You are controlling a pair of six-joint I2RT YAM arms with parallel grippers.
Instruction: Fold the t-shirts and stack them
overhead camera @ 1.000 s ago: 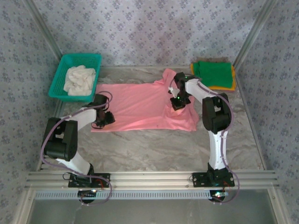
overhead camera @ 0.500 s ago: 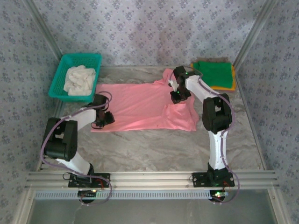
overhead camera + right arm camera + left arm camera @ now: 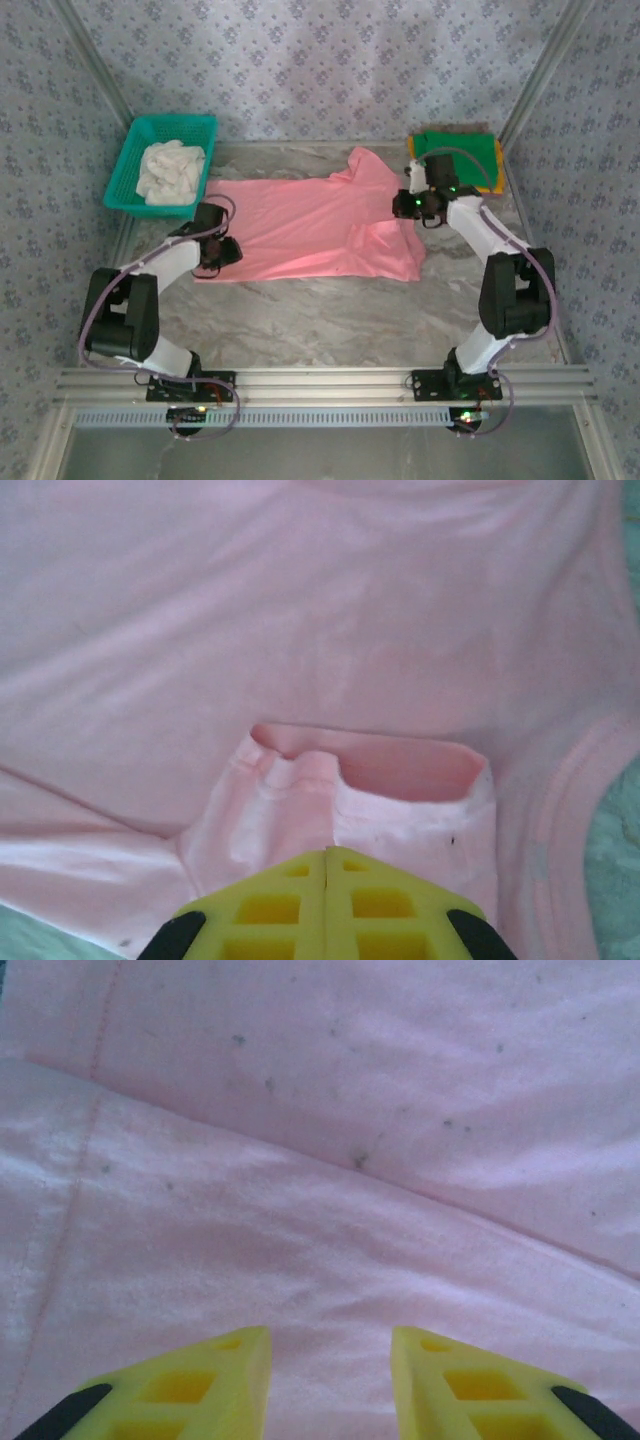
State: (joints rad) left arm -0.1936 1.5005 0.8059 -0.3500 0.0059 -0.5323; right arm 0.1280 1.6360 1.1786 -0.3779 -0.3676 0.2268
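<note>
Two arms work opposite ends of a soft, plain salmon-pink t-shirt (image 3: 310,225) spread flat across the middle of a grey marbled table (image 3: 330,320), its length running left to right. The left arm folds back sharply at the elbow near the table's left edge and reaches inward, setting the left gripper (image 3: 225,250) low over the shirt's left end; its yellow fingers (image 3: 235,1370) stand apart over flat pink cloth, with nothing caught between them. The right arm rises from its base, bends at an elbow close to the right edge and stretches toward the far side, placing the right gripper (image 3: 405,205) at the sleeve on the shirt's right side; seen from the wrist, its fingers (image 3: 290,900) are pressed together with nothing between them and the sleeve's opening gaping just beyond. At the far right corner, a folded green t-shirt (image 3: 460,155) lies on a folded orange-yellow t-shirt (image 3: 411,146), just beside the right wrist. A teal plastic mesh basket (image 3: 130,165) holding a crumpled white cloth (image 3: 170,170) sits at the far left corner, near the shirt's hem end. A broad band of bare table lies between the shirt's near side and the aluminium rail (image 3: 320,380) carrying the bases; the far strip is narrow
</note>
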